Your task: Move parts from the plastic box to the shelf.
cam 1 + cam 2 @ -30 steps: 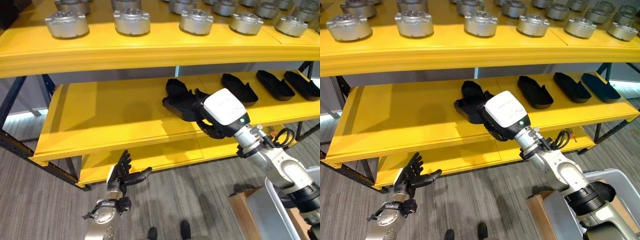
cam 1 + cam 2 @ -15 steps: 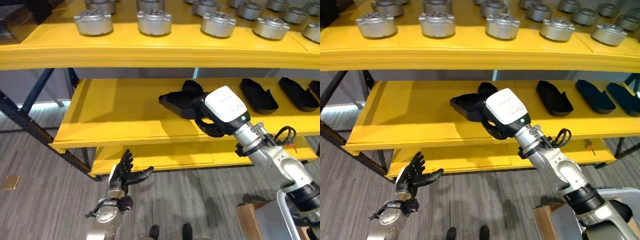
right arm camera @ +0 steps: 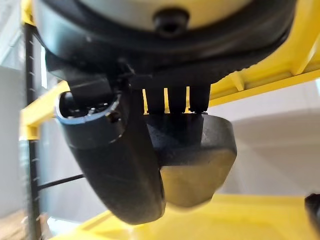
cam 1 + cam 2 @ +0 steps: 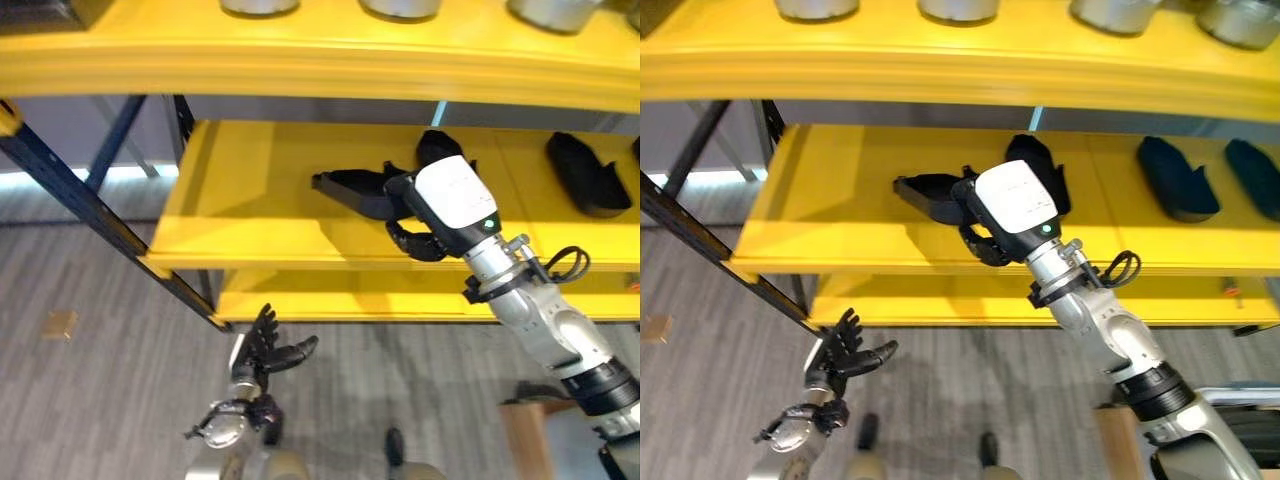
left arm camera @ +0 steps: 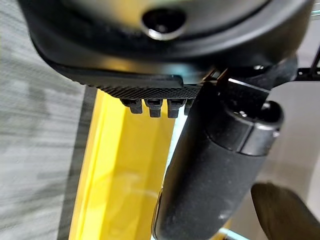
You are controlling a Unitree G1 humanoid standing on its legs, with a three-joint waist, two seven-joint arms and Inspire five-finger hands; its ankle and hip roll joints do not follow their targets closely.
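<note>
We are looking down at a yellow metal shelf unit (image 4: 300, 245) with dark blue diagonal braces, standing on grey wood-grain flooring (image 4: 90, 400). Low at the left, we are seeing the dark left hand (image 4: 262, 352) hanging in front of the shelf's lowest tier, above the floor, with its fingers spread straight and the thumb standing out to the side, holding nothing. Moving right along the middle tier, a black moulded plastic part, long and tray-like (image 4: 355, 190), is sitting over the yellow board with its far end pointing left; its near end is meeting the dark right hand (image 4: 420, 240) under the white wrist housing. In the right wrist view, the right hand's (image 3: 130, 165) fingers and thumb are curling round the rounded end of this black part (image 3: 200, 165), so we are recording it as clamped on the part; whether the part is resting fully on the board we cannot tell. Just behind the hand, another black part (image 4: 1040, 165) is lying on the same tier. Further right, two more black oblong parts (image 4: 1175, 180) are lying side by side, well apart from the held one. Along the top tier, silver round metal castings (image 4: 960, 8) are standing in a row.
</note>
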